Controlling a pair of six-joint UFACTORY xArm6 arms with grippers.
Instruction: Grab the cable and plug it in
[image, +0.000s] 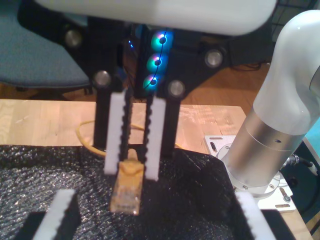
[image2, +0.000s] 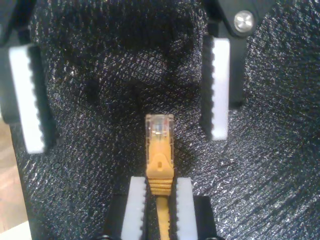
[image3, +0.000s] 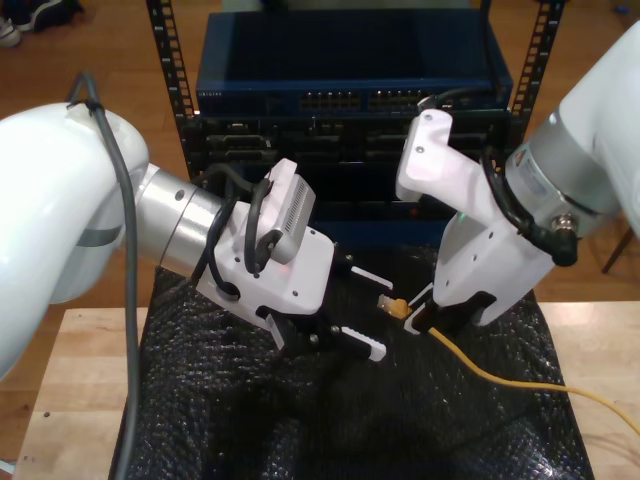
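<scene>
**Item 1: my first gripper (image3: 380, 315).** It is seen toward the exterior view's left of the plug (image2: 159, 131). The pads are set wide apart and nothing is held. The arm is pitched down over the black foam mat (image3: 250, 420), with the open fingers aimed toward the plug and standing just short of it, one to each side of its line. This spacing is judged to leave room for the plug to be passed in or steadied.

**Item 2: the plug.** This is the clear tip with its yellow boot. It is carried clear of the mat and juts beyond the pads that clamp behind it. The contacts are thereby left uncovered, presumably so a socket can be entered.

**Item 3: my second gripper (image3: 420, 315).** It sits directly behind the plug and is clamped tight on the boot of the cable (image3: 500, 380). The wrist is angled steeply downward, with the fingers slanting toward the first gripper.

**Item 4: the cable, remainder.** It trails away from the plug across the mat toward the exterior view's right edge. It lies slack, so little pull on the plug is expected.

**Item 5: the rack (image3: 350, 95).** It stands behind the plug with rows of ports facing forward. No port is yet engaged, and insertion is judged still to be done.
</scene>
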